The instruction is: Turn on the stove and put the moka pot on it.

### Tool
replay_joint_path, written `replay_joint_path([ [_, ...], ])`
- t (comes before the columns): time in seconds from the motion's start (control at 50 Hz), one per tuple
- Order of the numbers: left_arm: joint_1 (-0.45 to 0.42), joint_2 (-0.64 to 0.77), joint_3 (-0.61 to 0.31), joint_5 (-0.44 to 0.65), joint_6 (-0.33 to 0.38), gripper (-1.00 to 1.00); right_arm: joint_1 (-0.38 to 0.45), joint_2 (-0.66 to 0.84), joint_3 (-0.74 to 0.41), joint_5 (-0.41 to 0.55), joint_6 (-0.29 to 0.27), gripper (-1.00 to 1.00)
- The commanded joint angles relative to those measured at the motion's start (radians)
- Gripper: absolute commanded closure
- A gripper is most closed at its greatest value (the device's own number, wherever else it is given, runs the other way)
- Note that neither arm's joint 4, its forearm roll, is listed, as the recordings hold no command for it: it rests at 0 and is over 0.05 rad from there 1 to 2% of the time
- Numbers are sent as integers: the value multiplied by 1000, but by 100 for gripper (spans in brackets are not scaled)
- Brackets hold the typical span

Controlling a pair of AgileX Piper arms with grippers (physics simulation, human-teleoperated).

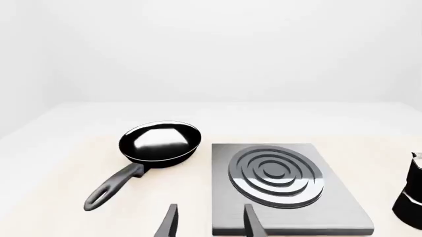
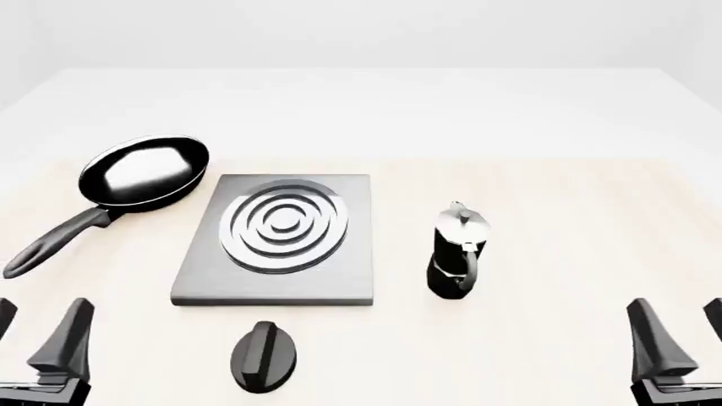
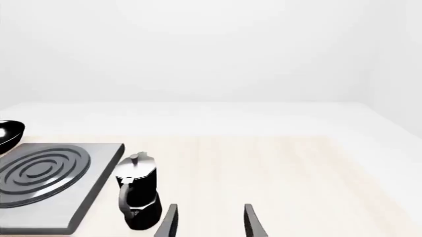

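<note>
The stove (image 2: pixel 282 245) is a flat dark-grey slab with a dark-grey ring burner, lying mid-table; it also shows in the wrist views as the stove (image 1: pixel 283 187) and the stove (image 3: pixel 46 182). Its black round knob (image 2: pixel 264 355) sits apart, in front of the slab. The moka pot (image 2: pixel 458 252) stands upright on the table just right of the stove, handle toward me; the moka pot (image 3: pixel 137 192) and the moka pot (image 1: pixel 412 195) appear there too. My left gripper (image 2: pixel 40 338) is open at the near left. My right gripper (image 2: pixel 682 338) is open at the near right. Neither holds anything.
A black frying pan (image 2: pixel 141 173) with a long handle lies left of the stove, handle pointing to the near left; the frying pan (image 1: pixel 158 143) shows in the left wrist view too. The light wooden table (image 2: pixel 564 211) meets a white surface at the back.
</note>
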Motion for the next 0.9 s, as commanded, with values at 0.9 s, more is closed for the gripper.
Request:
replay_joint_path([
  [0.9,-355,688,-375,-84,119,-100,48,-1,-17,17,-5,-100],
])
